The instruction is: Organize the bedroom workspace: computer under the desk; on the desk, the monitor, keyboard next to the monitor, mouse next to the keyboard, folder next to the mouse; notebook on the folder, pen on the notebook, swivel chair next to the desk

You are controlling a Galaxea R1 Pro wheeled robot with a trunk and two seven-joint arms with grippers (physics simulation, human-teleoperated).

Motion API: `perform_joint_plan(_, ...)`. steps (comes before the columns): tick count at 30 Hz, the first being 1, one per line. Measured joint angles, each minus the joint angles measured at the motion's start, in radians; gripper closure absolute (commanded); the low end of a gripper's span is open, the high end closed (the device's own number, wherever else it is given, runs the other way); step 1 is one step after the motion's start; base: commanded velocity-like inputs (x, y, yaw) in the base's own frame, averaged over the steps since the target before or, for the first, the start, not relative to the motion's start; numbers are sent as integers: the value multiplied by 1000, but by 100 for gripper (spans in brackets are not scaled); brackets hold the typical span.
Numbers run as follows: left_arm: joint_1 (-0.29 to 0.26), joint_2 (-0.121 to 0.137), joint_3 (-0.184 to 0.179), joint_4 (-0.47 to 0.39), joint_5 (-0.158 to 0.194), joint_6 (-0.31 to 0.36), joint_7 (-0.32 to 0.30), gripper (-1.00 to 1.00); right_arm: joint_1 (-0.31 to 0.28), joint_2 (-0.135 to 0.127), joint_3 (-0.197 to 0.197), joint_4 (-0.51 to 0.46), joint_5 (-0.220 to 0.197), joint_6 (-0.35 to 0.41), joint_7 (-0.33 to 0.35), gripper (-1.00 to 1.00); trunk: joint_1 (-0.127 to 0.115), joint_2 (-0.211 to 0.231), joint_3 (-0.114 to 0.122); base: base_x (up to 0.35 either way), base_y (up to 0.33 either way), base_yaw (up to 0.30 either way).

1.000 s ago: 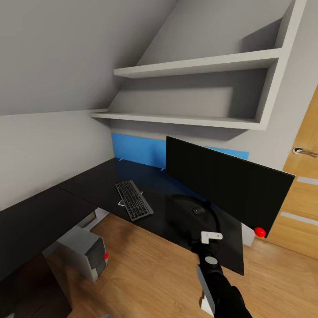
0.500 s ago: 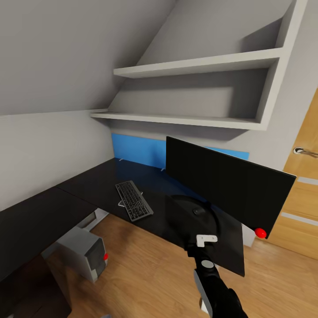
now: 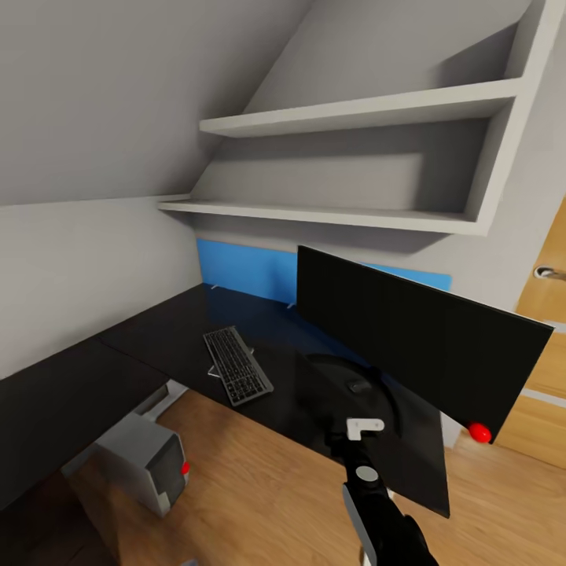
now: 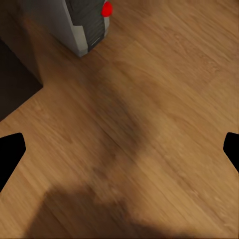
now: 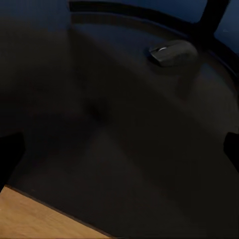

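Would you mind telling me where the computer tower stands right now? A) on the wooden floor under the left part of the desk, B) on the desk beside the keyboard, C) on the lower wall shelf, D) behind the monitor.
A: the head view shows the grey computer tower standing on the wooden floor under the edge of the dark desk, while the keyboard lies on the desktop.

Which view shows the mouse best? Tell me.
The right wrist view: the mouse lies close and unobstructed on the dark desk. In the head view it is a small dark shape under the monitor.
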Motion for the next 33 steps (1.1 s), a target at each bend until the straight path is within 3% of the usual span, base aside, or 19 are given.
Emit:
perform_joint_plan(7,0,1,1,0,0,-3,-1,-100,0,0,2,10,-2,-25,-1,-100,0,0,0,159,178,0)
perform_joint_plan(25,0,2,1,0,0,-4,-2,-100,0,0,5,31,-3,-50,-3,-100,0,0,0,4,11,-2)
perform_joint_plan(33,0,3,2,0,0,-5,-1,-100,0,0,4,33,-3,-49,0,-100,0,0,3,0,198,-203)
